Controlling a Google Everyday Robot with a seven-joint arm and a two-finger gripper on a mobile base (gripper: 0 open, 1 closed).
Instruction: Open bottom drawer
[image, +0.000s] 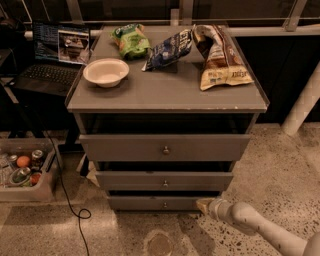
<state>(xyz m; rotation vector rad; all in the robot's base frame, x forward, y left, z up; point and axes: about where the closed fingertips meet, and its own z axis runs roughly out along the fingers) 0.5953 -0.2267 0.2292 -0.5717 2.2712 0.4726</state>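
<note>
Bottom drawer (155, 202) — narrow, grey — hand (202, 204) seemingly touching

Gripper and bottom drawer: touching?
Cannot tell. Camera view shows the gripper at the bottom drawer's right end, overlapping its front; neither gap nor contact is plain.

Lab: laptop (52, 65), pincer (203, 204) by bottom drawer (140, 202)

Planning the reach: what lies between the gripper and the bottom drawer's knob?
Camera view: only bare drawer front. The gripper sits at the right end of the bottom drawer, knob untouched.
</note>
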